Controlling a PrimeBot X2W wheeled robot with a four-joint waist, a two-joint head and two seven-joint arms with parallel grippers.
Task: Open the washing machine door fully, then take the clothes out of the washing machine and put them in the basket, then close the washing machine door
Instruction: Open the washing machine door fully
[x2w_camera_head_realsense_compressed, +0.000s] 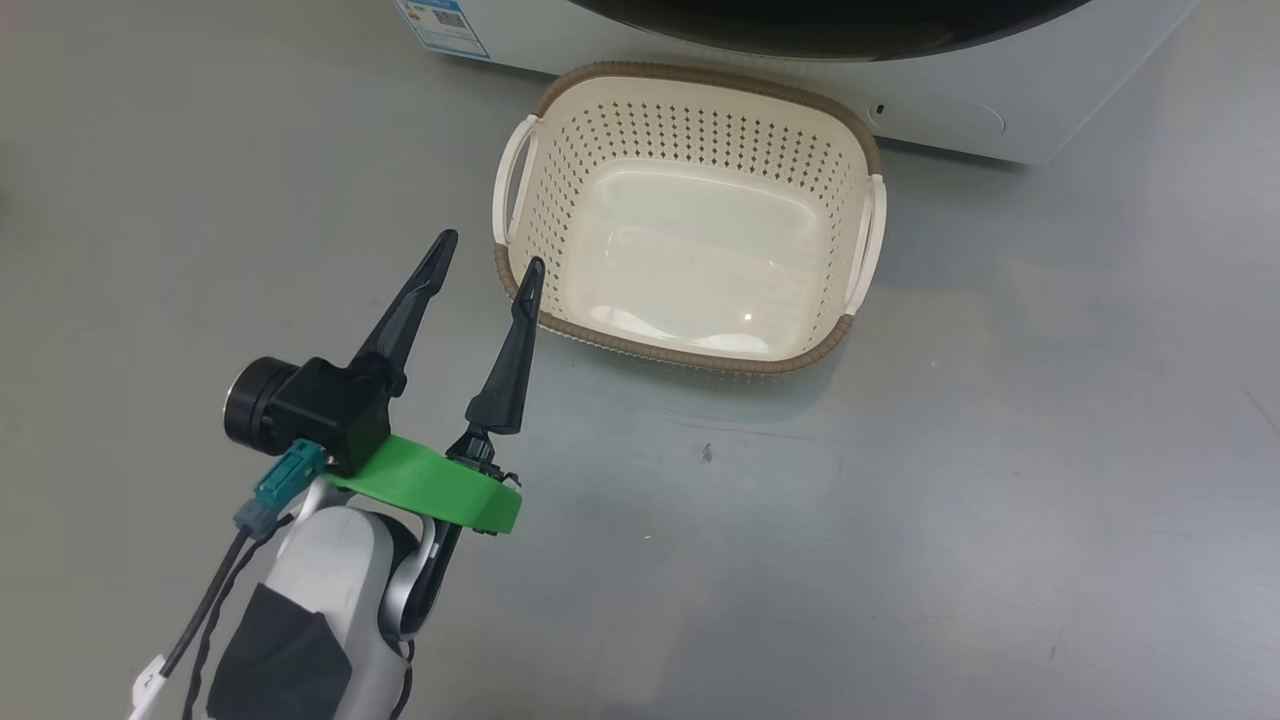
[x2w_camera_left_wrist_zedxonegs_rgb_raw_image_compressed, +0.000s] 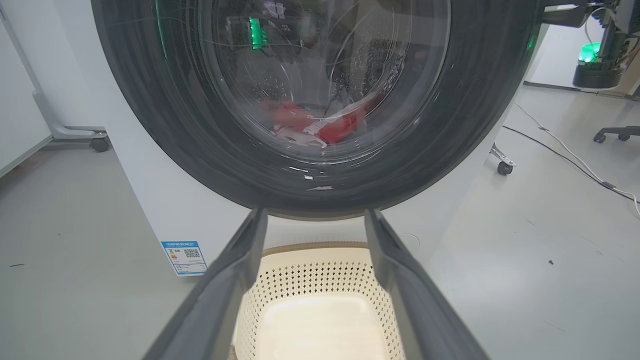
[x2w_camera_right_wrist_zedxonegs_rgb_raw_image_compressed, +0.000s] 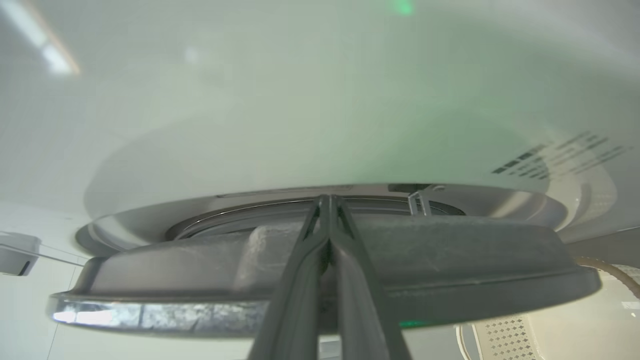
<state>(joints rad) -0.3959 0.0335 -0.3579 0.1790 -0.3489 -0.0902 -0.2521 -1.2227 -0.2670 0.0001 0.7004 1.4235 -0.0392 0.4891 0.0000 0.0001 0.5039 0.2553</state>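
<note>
head view: low at the left, the left jaws stand wide and hold nothing, their two dark fingers (x2w_camera_head_realsense_compressed: 405, 310) aimed at the near left corner of the basket (x2w_camera_head_realsense_compressed: 690, 362). the inner fingertip overlaps the brown rim in this view; contact cannot be told. the cream basket sits empty on the grey floor (x2w_camera_head_realsense_compressed: 900, 500), just in front of the washing machine (x2w_camera_head_realsense_compressed: 950, 120). the machine's white front runs along the top edge, with a blue label (x2w_camera_head_realsense_compressed: 440, 22) at its left and the black rim of the door (x2w_camera_head_realsense_compressed: 830, 30) above.

left wrist view: between the spread fingers (x2w_camera_left_wrist_zedxonegs_rgb_raw_image_compressed: 220, 300) lies the basket's perforated wall (x2w_camera_left_wrist_zedxonegs_rgb_raw_image_compressed: 320, 275). beyond it rises the washing machine (x2w_camera_left_wrist_zedxonegs_rgb_raw_image_compressed: 165, 200), its label (x2w_camera_left_wrist_zedxonegs_rgb_raw_image_compressed: 184, 257) low on the front. the door (x2w_camera_left_wrist_zedxonegs_rgb_raw_image_compressed: 150, 125) stands ajar, and the red and white clothes (x2w_camera_left_wrist_zedxonegs_rgb_raw_image_compressed: 340, 127) lie inside the drum, seen through the glass.

right wrist view: the right jaws are pressed together, empty. their fingers (x2w_camera_right_wrist_zedxonegs_rgb_raw_image_compressed: 350, 280) reach across the door (x2w_camera_right_wrist_zedxonegs_rgb_raw_image_compressed: 450, 260), seen edge-on, to the gap between it and the washing machine (x2w_camera_right_wrist_zedxonegs_rgb_raw_image_compressed: 300, 100). a corner of the basket (x2w_camera_right_wrist_zedxonegs_rgb_raw_image_compressed: 505, 335) shows at the lower right.
</note>
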